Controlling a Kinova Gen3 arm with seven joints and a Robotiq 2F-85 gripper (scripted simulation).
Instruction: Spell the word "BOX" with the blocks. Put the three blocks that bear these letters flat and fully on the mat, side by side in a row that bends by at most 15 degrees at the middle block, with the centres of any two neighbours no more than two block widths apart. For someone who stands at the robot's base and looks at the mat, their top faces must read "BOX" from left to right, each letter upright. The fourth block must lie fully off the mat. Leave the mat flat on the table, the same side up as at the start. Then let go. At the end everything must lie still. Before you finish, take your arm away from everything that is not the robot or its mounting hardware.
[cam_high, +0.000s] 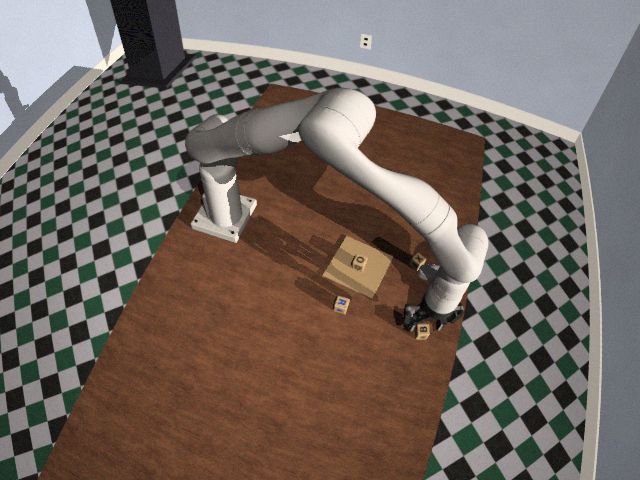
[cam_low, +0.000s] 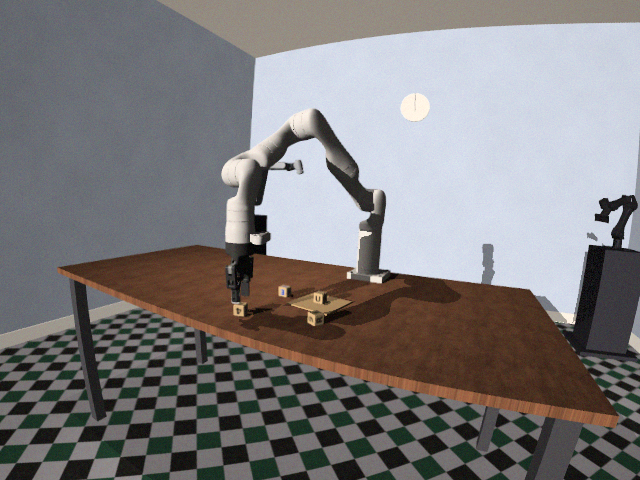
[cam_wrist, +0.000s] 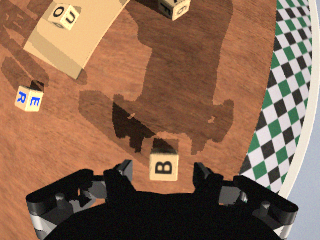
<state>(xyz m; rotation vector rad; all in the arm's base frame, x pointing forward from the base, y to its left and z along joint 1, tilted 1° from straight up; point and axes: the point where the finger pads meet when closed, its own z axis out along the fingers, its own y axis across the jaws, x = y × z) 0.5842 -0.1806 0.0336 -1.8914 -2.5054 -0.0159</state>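
The B block (cam_high: 422, 331) (cam_low: 240, 310) (cam_wrist: 163, 167) lies on the table, off the mat, letter up. My gripper (cam_high: 425, 324) (cam_low: 240, 297) (cam_wrist: 162, 171) is open and points down just above it, one finger on either side of it in the wrist view, not touching it. The O block (cam_high: 359, 262) (cam_low: 320, 298) (cam_wrist: 63, 16) lies on the tan mat (cam_high: 378, 266) (cam_low: 337, 302) (cam_wrist: 95, 30), O up. The X block (cam_high: 418, 260) (cam_low: 315, 318) (cam_wrist: 174, 9) lies on the table beyond the mat; its top is cut off in the wrist view.
The fourth block, with a blue R up (cam_high: 341, 304) (cam_low: 284, 291) (cam_wrist: 29, 99), lies on the table off the mat, near the mat's corner. The table's far edge (cam_high: 454, 356) runs close to the B block and my gripper. The arm's base (cam_high: 223, 219) stands at the opposite edge.
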